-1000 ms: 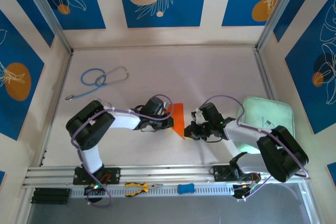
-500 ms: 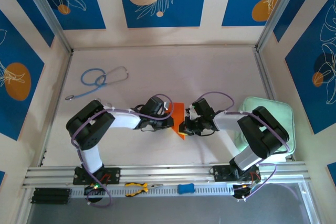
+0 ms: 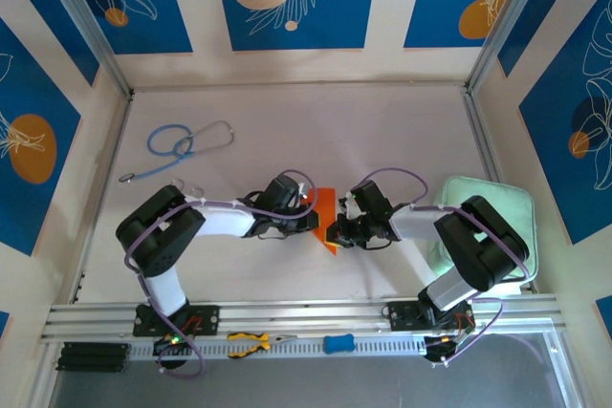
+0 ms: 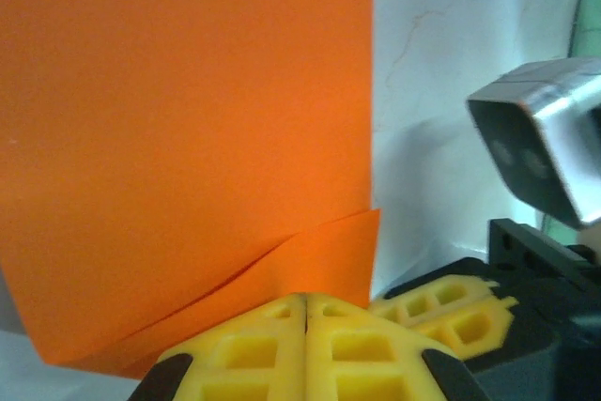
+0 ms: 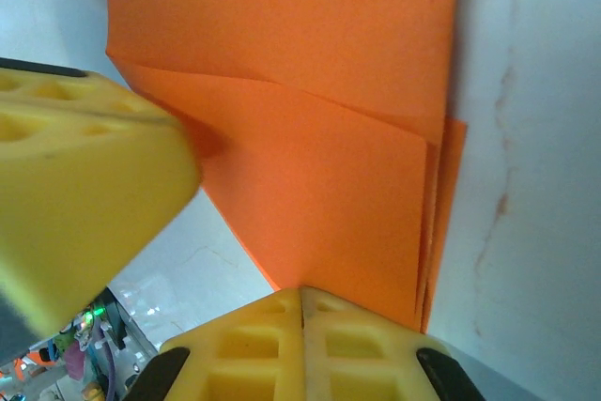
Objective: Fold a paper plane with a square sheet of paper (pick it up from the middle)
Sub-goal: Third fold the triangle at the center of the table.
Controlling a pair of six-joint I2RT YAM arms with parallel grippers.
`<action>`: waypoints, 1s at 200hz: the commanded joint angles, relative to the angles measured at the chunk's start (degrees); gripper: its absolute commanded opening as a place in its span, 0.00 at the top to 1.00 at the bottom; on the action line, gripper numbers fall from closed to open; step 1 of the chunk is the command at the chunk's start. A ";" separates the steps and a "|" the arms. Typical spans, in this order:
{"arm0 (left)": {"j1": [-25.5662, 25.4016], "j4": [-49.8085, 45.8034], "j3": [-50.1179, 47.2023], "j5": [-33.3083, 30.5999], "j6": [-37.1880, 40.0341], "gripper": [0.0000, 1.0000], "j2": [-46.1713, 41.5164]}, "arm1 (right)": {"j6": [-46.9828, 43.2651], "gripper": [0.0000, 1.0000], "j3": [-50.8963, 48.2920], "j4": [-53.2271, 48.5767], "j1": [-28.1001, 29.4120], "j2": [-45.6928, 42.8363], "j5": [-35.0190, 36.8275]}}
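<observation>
Blk/wht arms (image 3: 225, 218), purple cables (image 3: 392, 173), yellow pincer pads (image 4: 254, 349).

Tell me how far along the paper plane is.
Early. Done: the orange paper already shows a folded flap and stacked layers. In hand: the left gripper and right gripper are both shut at its edges, apparently working a crease. Left: no pointed dart shape with wings yet.

Looks like a robot lab cell to me: two arms (image 3: 225, 217) bolted to an aluminium rail (image 3: 306, 313) at the edge of a white table (image 3: 316, 140), boxed in by printed blue panels (image 3: 330, 7), with pliers (image 3: 251, 340) and a stethoscope (image 3: 184, 145) lying around.
</observation>
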 commanded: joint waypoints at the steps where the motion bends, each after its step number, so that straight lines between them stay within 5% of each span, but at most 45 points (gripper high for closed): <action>1: -0.05 -1.98 -0.33 -2.46 -0.77 1.00 2.12 | 0.32 0.99 -2.24 -5.99 0.23 0.81 3.18; 78: 6.57 -1.13 -3.85 -1.68 2.28 1.00 2.18 | -0.24 1.00 -3.24 -5.69 -0.24 0.46 3.16; 200: 10.60 -15.26 0.79 -5.33 6.03 1.00 -1.69 | -3.62 0.99 -3.11 -4.16 -1.13 -0.43 0.95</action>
